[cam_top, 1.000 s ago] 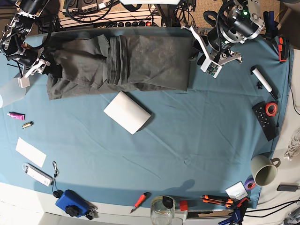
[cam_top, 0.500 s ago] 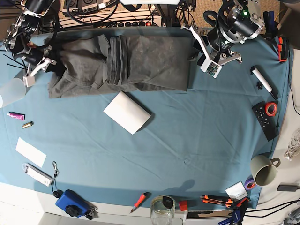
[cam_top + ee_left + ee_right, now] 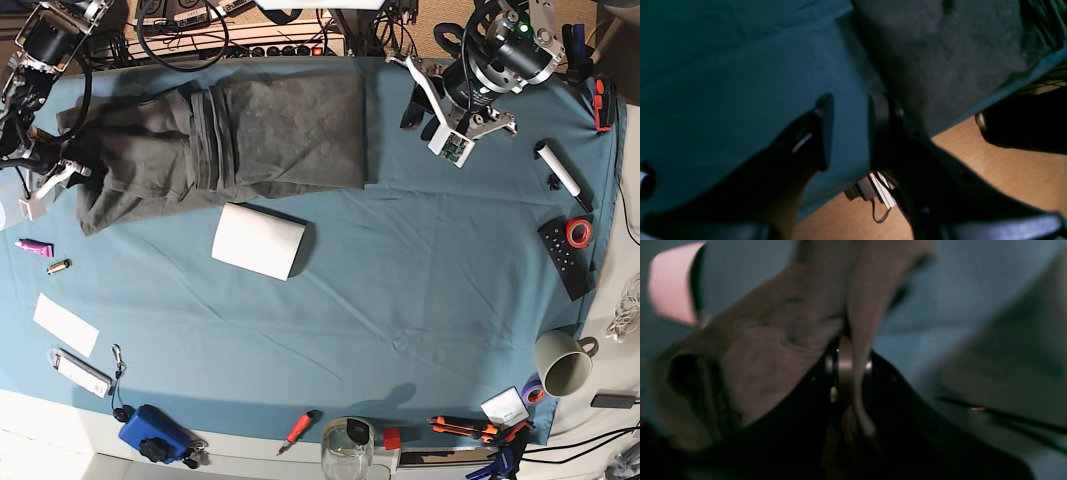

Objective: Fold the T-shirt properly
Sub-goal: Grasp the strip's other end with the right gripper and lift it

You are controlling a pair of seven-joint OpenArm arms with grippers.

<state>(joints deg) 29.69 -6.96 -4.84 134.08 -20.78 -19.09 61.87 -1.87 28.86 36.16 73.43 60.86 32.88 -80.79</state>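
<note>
Fabric of the T-shirt (image 3: 270, 130) sits pinched in the right tool (image 3: 848, 366); pull slowly, low, though blur hides depth. Left tool (image 3: 846, 130), half-open, empty, beside the shirt.

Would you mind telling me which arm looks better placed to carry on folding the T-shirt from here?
The right arm, I'd say. The right gripper is shut on a fold of the T-shirt at its end. The left gripper hangs open over the blue table cloth, beside the shirt's other end, holding nothing.

No legible text anywhere
</note>
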